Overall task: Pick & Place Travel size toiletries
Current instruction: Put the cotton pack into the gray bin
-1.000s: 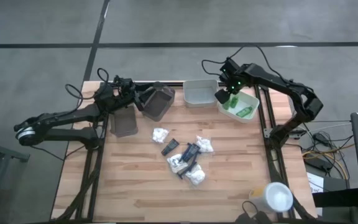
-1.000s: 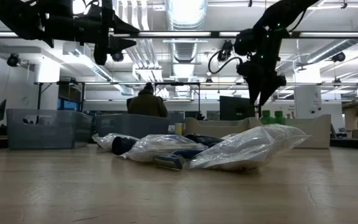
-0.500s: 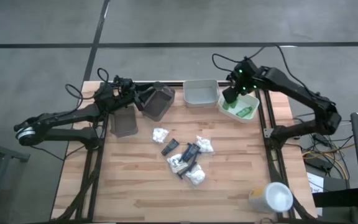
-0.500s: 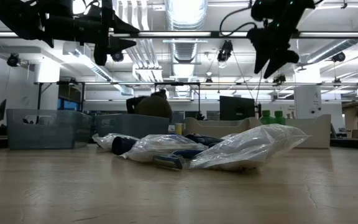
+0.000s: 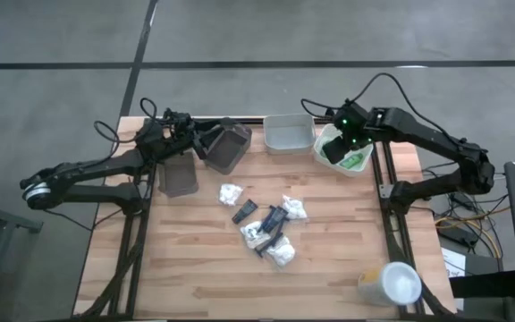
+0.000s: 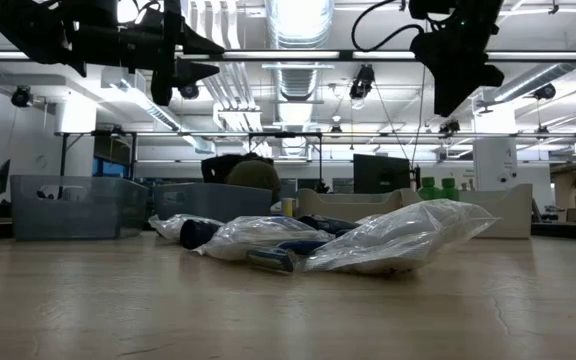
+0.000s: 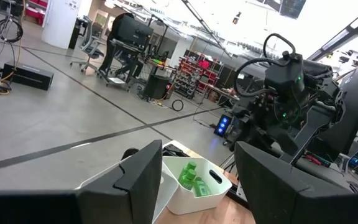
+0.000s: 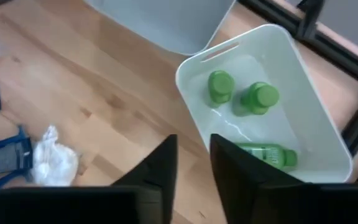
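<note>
Hovering above the white tray (image 8: 328,140), the right gripper (image 8: 191,165) holds nothing, fingers slightly parted, with three green bottles (image 8: 258,98) lying inside the tray beyond the fingertips.

Robotics lab / open industrial workshop floor.
Wood-slat table (image 5: 195,277) on a dark metal frame, set on a grey concrete floor (image 5: 240,31) w/ dark seam lines; cables (image 5: 459,219) trail off one side. Low view: exposed ceiling ducts (image 6: 298,20), strip lights, pipes overhead. Left wrist view: racks & benches of equipment (image 7: 191,68), office chairs (image 7: 89,43), more rigs w/ LEDs in background.
</note>
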`<move>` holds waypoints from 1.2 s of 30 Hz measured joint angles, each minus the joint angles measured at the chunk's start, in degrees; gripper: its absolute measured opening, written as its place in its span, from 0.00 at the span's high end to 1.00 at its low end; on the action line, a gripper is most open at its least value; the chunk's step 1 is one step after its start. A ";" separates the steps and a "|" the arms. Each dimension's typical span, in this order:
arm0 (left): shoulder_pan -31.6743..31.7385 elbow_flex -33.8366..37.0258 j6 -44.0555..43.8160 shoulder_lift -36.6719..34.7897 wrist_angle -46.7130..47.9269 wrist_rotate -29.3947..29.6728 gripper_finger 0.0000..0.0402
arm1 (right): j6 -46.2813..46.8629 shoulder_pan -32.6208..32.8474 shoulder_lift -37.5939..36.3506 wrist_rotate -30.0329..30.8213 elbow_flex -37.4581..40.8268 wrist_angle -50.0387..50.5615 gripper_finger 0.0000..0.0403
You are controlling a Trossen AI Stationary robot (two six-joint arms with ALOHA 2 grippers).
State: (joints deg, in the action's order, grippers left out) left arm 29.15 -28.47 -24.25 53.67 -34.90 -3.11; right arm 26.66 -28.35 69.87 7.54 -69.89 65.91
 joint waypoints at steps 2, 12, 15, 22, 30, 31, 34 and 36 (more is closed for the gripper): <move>-0.02 0.00 -0.85 0.00 0.00 0.00 0.49 | 0.51 0.38 -0.04 0.34 0.00 -0.03 0.86; -0.07 0.13 -1.40 0.00 1.33 -0.04 0.49 | 2.99 1.02 0.04 5.92 1.74 2.77 0.97; -0.20 0.24 -1.44 0.02 1.64 -0.81 0.49 | 2.88 0.99 0.04 7.59 3.78 1.45 0.98; -0.50 0.37 -1.45 0.02 2.06 -0.90 0.49 | 0.61 0.51 0.11 7.22 9.39 -1.99 0.98; -0.85 0.39 -1.56 0.02 5.33 -2.00 0.49 | -1.49 -1.54 0.39 6.44 12.70 -9.11 0.98; -0.85 0.39 -1.56 0.02 5.34 -2.06 0.49 | -1.57 -2.02 0.65 5.87 12.86 -9.37 0.98; -0.85 0.39 -1.53 0.00 5.39 -2.10 0.49 | -1.58 -2.43 1.28 5.46 13.03 -9.19 0.98; -0.85 0.39 -1.53 0.00 5.42 -2.10 0.49 | -1.60 -2.40 1.36 5.43 13.02 -9.17 0.98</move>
State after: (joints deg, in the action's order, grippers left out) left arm 28.29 -28.08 -25.78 53.67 -29.47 -5.21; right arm 25.06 -30.75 71.22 12.97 -56.87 56.74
